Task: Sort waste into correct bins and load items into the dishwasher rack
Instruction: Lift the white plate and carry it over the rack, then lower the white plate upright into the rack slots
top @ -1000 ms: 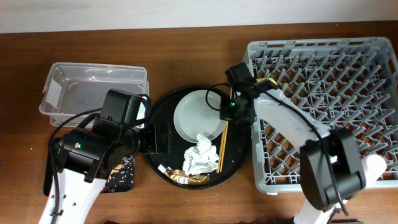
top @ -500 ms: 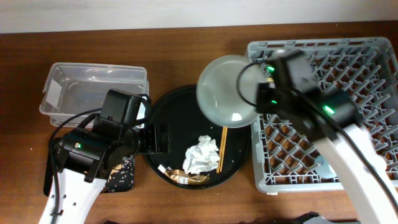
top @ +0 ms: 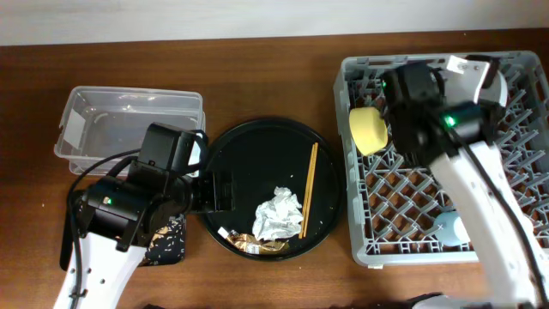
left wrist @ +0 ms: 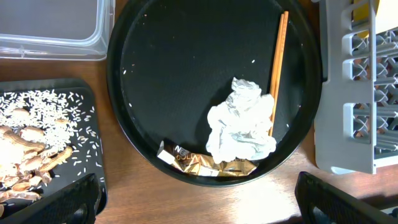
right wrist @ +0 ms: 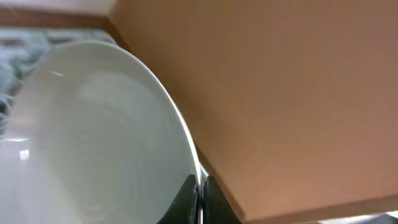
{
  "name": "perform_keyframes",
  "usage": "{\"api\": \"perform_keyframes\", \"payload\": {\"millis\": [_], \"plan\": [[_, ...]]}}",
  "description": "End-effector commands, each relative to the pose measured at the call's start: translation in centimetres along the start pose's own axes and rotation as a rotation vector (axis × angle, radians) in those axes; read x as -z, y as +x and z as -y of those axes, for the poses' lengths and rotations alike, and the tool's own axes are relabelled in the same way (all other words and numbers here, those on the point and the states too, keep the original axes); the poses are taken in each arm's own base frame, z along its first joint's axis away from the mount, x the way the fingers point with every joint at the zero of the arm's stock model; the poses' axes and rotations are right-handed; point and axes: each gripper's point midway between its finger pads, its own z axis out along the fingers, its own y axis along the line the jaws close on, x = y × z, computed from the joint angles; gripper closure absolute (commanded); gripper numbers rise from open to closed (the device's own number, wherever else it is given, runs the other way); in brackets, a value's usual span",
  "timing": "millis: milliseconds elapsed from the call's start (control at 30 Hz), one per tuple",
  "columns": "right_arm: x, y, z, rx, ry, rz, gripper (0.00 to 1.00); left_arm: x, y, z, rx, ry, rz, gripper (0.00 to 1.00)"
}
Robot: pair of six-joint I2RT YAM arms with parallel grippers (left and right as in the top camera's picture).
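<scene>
Our right claw [right wrist: 199, 198] pinches the pale plate [right wrist: 93, 137] by its rim, tilted on edge above the dishwasher rack [top: 515, 172], likely so it can slot in upright. Our left claw [left wrist: 196, 186], spread wide and empty, hovers over the crumpled napkin [left wrist: 241, 127].

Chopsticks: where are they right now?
Overhead view: the chopsticks lie on the right side of the round black tray, just right of the crumpled napkin.

round tray [top: 244, 163] upper left open | napkin [top: 276, 215], chopsticks [top: 309, 190] fill lower right | yellow bowl [top: 369, 130] at rack [top: 403, 215] edge
</scene>
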Motion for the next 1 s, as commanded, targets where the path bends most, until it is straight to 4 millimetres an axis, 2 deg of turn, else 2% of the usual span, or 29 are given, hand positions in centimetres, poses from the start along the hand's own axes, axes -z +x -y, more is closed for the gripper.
{"api": "perform_keyframes", "payload": {"millis": [0, 200, 367, 433, 567, 667, 733, 800, 967], "plan": [[-2.2, 0.3, -0.2, 0.023, 0.088, -0.037, 0.96, 0.1, 0.0, 0.0, -0.007, 0.005, 0.001, 0.00], [-5.1, 0.7, -2.8, 0.101, 0.133, -0.090, 0.96, 0.1, 0.0, 0.0, -0.007, 0.005, 0.001, 0.01], [-7.4, 0.8, -3.5, 0.178, 0.163, -0.127, 0.96, 0.1, 0.0, 0.0, -0.007, 0.005, 0.001, 0.01], [-7.5, 0.8, -3.6, 0.190, 0.160, -0.129, 0.96, 0.1, 0.0, 0.0, -0.007, 0.005, 0.001, 0.00], [-8.2, 0.0, -3.5, 0.449, 0.147, -0.140, 0.96, 0.1, 0.0, 0.0, -0.007, 0.005, 0.001, 0.01], [-8.6, -0.9, -4.0, 0.503, 0.123, -0.126, 0.96, 0.1, 0.0, 0.0, -0.007, 0.005, 0.001, 0.01], [-8.3, -1.0, -6.3, 0.578, 0.004, -0.102, 0.96, 0.1, 0.0, 0.0, -0.007, 0.005, 0.001, 0.01], [-7.9, -1.3, -6.8, 0.587, -0.010, -0.084, 0.96, 0.1, 0.0, 0.0, -0.007, 0.005, 0.001, 0.01], [-7.4, -3.9, -8.9, 0.634, -0.086, 0.021, 0.96, 0.1, 0.0, 0.0, -0.007, 0.005, 0.001, 0.01]]}}
